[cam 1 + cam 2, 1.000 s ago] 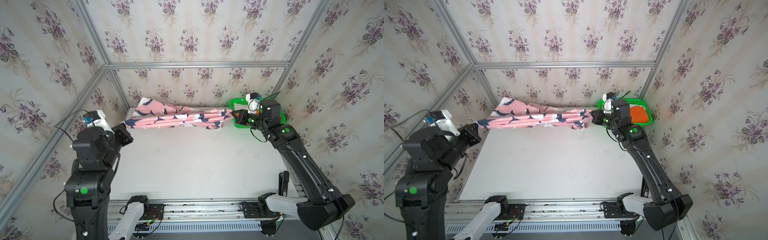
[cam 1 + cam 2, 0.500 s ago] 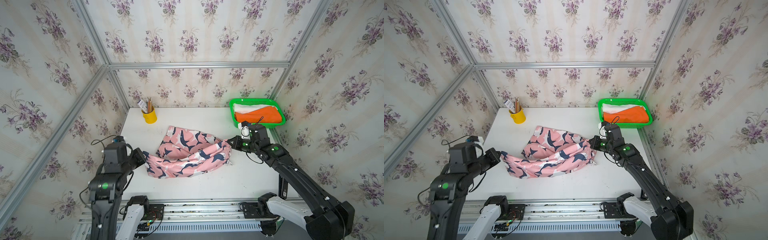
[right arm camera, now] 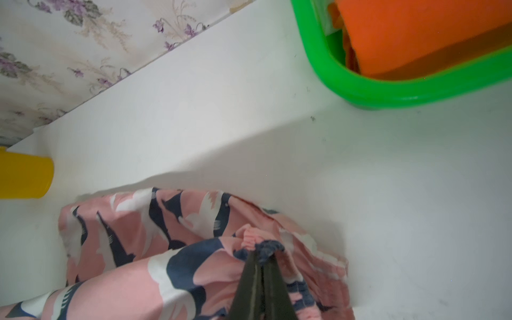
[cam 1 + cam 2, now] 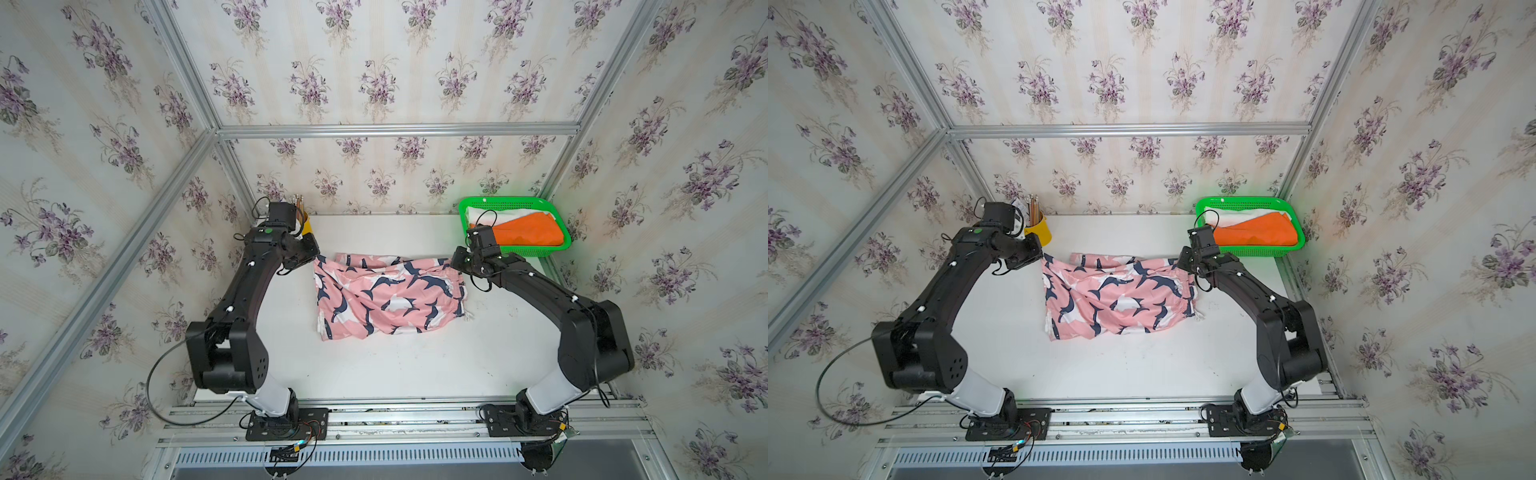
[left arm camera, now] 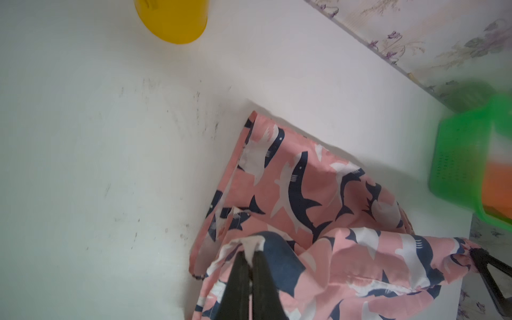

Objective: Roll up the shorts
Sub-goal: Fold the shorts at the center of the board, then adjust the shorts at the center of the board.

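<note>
The pink shark-print shorts lie spread and wrinkled in the middle of the white table. My left gripper is shut on their far left corner, which bunches at the fingertips in the left wrist view. At the far right corner my right gripper is shut on the gathered waistband. The far edge of the cloth hangs slightly lifted between the two grippers. Orange shorts lie over white shorts inside the green basket.
The green basket stands at the table's far right corner, just behind the right gripper. A yellow cup holding pencils stands at the far left, close behind the left gripper. Papered walls enclose the table on three sides.
Both arms have come down and moved toward the back wall with the pink shorts. The cloth was held up in the air and bunched; now it lies spread on the table.
</note>
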You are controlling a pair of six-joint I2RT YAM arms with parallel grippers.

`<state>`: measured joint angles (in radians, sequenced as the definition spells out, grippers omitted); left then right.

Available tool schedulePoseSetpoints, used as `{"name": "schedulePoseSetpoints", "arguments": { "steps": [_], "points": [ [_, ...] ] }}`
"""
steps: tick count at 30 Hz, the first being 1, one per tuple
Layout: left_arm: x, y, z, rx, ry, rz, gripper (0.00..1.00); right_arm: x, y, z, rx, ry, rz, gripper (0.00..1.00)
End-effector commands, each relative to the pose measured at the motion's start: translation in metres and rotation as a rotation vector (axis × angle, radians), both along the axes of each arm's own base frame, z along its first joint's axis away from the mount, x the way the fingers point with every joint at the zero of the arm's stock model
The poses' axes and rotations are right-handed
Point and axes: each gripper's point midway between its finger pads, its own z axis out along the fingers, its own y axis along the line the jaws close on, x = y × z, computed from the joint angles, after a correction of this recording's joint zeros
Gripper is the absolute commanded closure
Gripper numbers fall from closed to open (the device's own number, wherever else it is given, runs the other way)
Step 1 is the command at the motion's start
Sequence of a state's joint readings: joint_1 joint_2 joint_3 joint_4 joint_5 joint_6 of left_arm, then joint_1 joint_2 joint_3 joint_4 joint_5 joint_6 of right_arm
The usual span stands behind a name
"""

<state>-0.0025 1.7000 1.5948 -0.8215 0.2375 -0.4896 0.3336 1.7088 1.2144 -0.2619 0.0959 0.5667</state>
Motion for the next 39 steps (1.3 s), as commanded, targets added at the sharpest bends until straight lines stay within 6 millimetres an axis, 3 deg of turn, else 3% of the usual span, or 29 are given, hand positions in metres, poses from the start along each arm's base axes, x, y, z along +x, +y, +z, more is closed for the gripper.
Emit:
{"name": "schedulePoseSetpoints", "arguments": {
  "steps": [1, 5, 9, 10, 12, 15, 17, 18, 20, 21, 24, 28, 31, 35, 39],
  "points": [
    [0.027, -0.002, 0.005, 0.025, -0.029, -0.027, 1.0, 0.025, -0.021, -0.002, -0.083, -0.051, -0.108, 1.0],
    [0.053, -0.02, 0.01, -0.007, -0.046, -0.085, 1.0, 0.034, -0.038, -0.009, -0.108, -0.051, -0.182, 1.0],
    [0.058, -0.035, 0.03, 0.019, -0.083, -0.119, 0.96, 0.035, -0.043, -0.009, -0.116, -0.049, -0.194, 1.0],
    [0.059, -0.035, 0.031, 0.036, -0.082, -0.118, 0.94, 0.035, -0.044, -0.01, -0.124, -0.037, -0.19, 0.97],
    [0.06, -0.031, 0.023, 0.062, -0.043, -0.107, 0.84, 0.034, -0.042, -0.015, -0.135, -0.009, -0.17, 0.79],
    [0.061, -0.029, 0.005, 0.071, 0.027, -0.118, 0.86, 0.028, -0.041, -0.015, -0.133, 0.001, -0.146, 0.77],
    [0.062, -0.03, -0.001, 0.07, 0.022, -0.123, 0.91, 0.023, -0.041, -0.013, -0.135, 0.002, -0.132, 0.7],
    [0.062, -0.03, -0.005, 0.071, 0.022, -0.12, 0.86, 0.021, -0.041, -0.011, -0.139, 0.006, -0.122, 0.64],
    [0.064, -0.028, -0.009, 0.079, 0.027, -0.113, 0.6, 0.016, -0.04, -0.008, -0.148, 0.016, -0.103, 0.58],
    [0.063, -0.027, -0.011, 0.085, 0.041, -0.11, 0.54, 0.013, -0.039, -0.004, -0.145, 0.011, -0.09, 0.56],
    [0.058, -0.028, -0.006, 0.083, 0.044, -0.116, 0.51, 0.007, -0.021, 0.011, -0.088, -0.031, 0.022, 0.56],
    [0.033, -0.049, 0.016, 0.105, 0.01, -0.173, 0.47, -0.005, 0.035, 0.013, 0.019, -0.021, 0.325, 0.58],
    [-0.002, -0.083, 0.003, 0.121, 0.055, -0.26, 0.48, -0.01, 0.059, -0.006, 0.017, 0.045, 0.441, 0.62],
    [-0.054, -0.121, -0.043, 0.084, 0.164, -0.321, 0.53, 0.002, 0.054, -0.04, -0.042, 0.138, 0.417, 0.65],
    [-0.09, -0.151, -0.09, 0.049, 0.26, -0.366, 0.54, 0.014, 0.042, -0.075, -0.102, 0.228, 0.38, 0.69]
  ]
}}
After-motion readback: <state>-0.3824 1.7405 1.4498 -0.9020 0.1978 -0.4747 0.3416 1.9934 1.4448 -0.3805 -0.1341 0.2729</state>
